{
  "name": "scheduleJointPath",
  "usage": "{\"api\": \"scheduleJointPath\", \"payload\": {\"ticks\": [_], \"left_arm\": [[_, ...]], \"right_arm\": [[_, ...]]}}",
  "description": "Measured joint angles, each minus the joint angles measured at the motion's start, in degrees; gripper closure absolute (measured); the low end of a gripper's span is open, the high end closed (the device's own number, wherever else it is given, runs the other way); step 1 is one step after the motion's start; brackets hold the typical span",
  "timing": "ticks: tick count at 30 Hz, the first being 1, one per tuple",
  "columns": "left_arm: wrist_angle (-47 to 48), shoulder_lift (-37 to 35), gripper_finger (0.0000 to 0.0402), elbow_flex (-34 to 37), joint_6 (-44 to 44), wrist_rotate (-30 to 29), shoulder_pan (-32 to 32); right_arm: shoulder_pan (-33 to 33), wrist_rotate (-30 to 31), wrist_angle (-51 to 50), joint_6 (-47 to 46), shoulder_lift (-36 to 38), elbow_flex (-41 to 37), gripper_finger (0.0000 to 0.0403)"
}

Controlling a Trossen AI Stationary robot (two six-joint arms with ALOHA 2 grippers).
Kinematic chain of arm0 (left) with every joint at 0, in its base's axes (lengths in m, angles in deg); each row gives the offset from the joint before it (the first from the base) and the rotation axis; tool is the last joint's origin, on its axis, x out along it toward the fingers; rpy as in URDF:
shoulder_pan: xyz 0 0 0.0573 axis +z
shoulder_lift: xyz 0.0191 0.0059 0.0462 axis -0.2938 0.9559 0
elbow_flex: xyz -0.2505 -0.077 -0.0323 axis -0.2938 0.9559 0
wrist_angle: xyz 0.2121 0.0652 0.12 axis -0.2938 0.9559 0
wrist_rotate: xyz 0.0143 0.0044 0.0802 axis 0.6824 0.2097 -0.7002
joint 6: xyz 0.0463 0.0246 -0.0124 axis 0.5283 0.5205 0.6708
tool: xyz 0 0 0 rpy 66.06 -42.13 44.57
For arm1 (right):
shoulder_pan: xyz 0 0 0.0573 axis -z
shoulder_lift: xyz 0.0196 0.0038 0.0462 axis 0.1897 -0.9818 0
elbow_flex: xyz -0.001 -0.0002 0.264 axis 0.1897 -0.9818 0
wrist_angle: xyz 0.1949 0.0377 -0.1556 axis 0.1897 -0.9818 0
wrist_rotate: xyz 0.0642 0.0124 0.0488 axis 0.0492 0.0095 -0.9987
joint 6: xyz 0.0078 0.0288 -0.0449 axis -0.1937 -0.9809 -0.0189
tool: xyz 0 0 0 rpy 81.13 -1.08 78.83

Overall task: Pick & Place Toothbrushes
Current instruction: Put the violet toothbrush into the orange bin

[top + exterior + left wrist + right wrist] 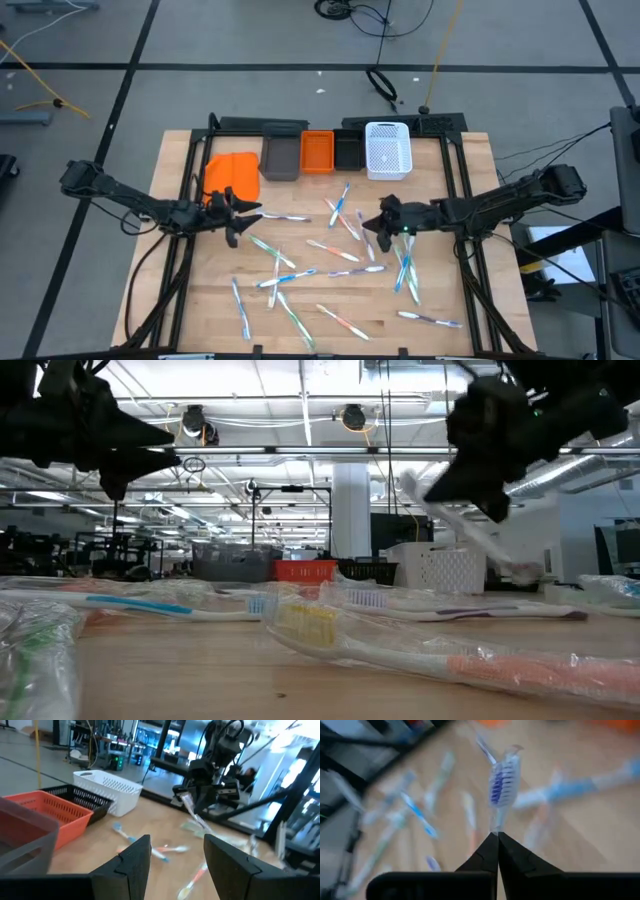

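Toothbrushes lie scattered over the middle and near part of the wooden worktop, loose and at all angles, presumably waiting to be sorted into the bins at the far edge: a grey bin, an orange bin, a black bin and a white mesh bin. The right gripper, over the right-centre of the worktop, is pinched tight on the neck of one toothbrush, bristle head pointing away from the wrist, lifted clear of the wood so it can likely be carried to a bin. The left gripper hovers left of centre, fingers parted moderately and holding nothing, apparently waiting.
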Motion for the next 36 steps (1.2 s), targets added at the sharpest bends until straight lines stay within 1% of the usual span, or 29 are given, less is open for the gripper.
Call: {"api": "scheduleJointPath", "payload": {"ticks": [6,9,12,14,16,22,25,29,32,36], "left_arm": [[-4.85,1.12,0.0215,-0.02,-2.26,1.94,0.04],[-6.21,3.42,0.0215,-1.22,-2.38,2.35,0.04],[-7.64,7.33,0.0215,-3.52,-2.35,2.45,0.32],[-7.66,10.60,0.0215,-5.88,-2.30,2.72,1.07],[-7.66,14.49,0.0215,-8.75,-2.17,3.99,2.27],[-7.88,27.09,0.0215,-18.80,-1.02,11.79,6.98],[-7.90,33.54,0.0215,-24.69,0.81,16.15,9.00],[-7.83,41.20,0.0215,-32.22,1.68,20.43,11.46],[-7.81,45.53,0.0215,-36.98,2.78,24.18,12.83],[-7.83,49.79,0.0215,-41.99,2.53,26.70,14.03]], "right_arm": [[0.95,0.21,11.98,8.05,0.00,0.02,0.0403],[1.50,0.37,15.84,11.36,-0.05,0.02,0.0403],[1.75,1.72,19.02,14.04,-0.04,0.02,0.0403],[1.76,3.08,20.57,15.88,-0.05,0.02,0.0403],[1.79,3.22,23.38,17.66,-0.05,0.02,0.0403],[1.77,3.16,28.00,21.54,-0.05,0.04,0.0403],[1.77,3.17,27.97,22.83,-0.05,1.19,0.0403],[1.77,3.02,25.72,25.16,-0.05,3.63,0.0403],[1.77,2.94,25.42,26.53,-0.05,4.54,0.0403],[1.57,2.92,25.44,27.90,-0.05,5.62,0.0403]]}}
